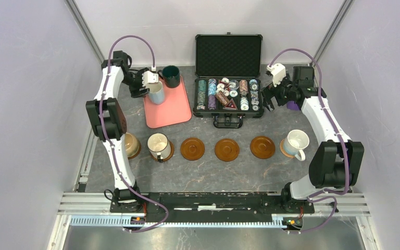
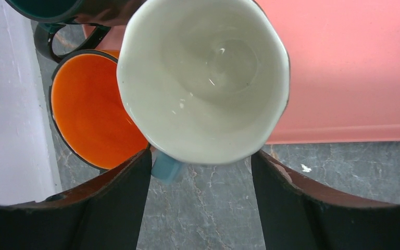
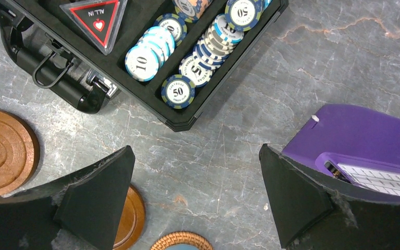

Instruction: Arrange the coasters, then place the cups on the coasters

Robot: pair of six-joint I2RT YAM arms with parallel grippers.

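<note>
Coasters [image 1: 227, 149] lie in one row, three carrying cups [image 1: 159, 145]; three cups wait at the pink tray [image 1: 173, 112]. Our left gripper [image 2: 201, 177] straddles the light blue cup [image 2: 203, 78], grip unclear to us; right gripper [image 3: 197, 177] hangs open, empty.

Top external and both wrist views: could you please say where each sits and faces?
Top external: above and behind the bases, looking down on the table; both arms show.
Left wrist: on that wrist, facing down at the light blue mug; left hand shows.
Right wrist: on that wrist, facing down at the chip case; right hand shows.
Shared: chip case, top and right wrist.
</note>
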